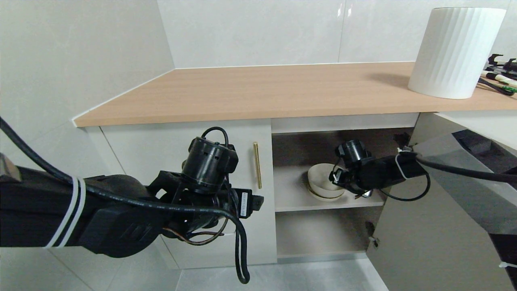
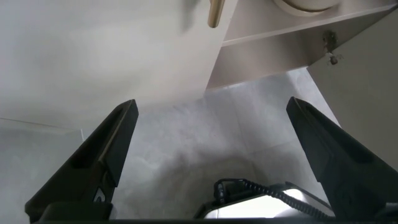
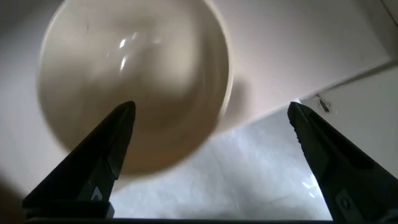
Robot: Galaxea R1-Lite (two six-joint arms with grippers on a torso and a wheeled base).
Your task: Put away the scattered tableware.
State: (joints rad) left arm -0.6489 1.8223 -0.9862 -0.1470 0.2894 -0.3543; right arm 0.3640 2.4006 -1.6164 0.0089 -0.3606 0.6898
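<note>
A cream bowl (image 1: pixel 323 182) (image 3: pixel 134 81) sits on another one on the middle shelf (image 1: pixel 291 198) of the open cabinet, tilted a little. My right gripper (image 1: pixel 337 180) (image 3: pixel 211 112) hovers at the bowl's right rim with its fingers open and nothing between them. My left gripper (image 1: pixel 254 204) (image 2: pixel 211 106) hangs open in front of the closed left cabinet door, above the grey floor (image 2: pixel 236 143), holding nothing. The bowl's edge (image 2: pixel 308 5) peeks in at the border of the left wrist view.
A brass handle (image 1: pixel 257 165) (image 2: pixel 214 15) runs down the closed left door. The right door (image 1: pixel 440 230) stands swung open. On the wooden counter (image 1: pixel 258 93) are a tall white ribbed container (image 1: pixel 456 52) and several utensils (image 1: pixel 501 76) at the far right. The bottom shelf (image 1: pixel 319 234) lies below.
</note>
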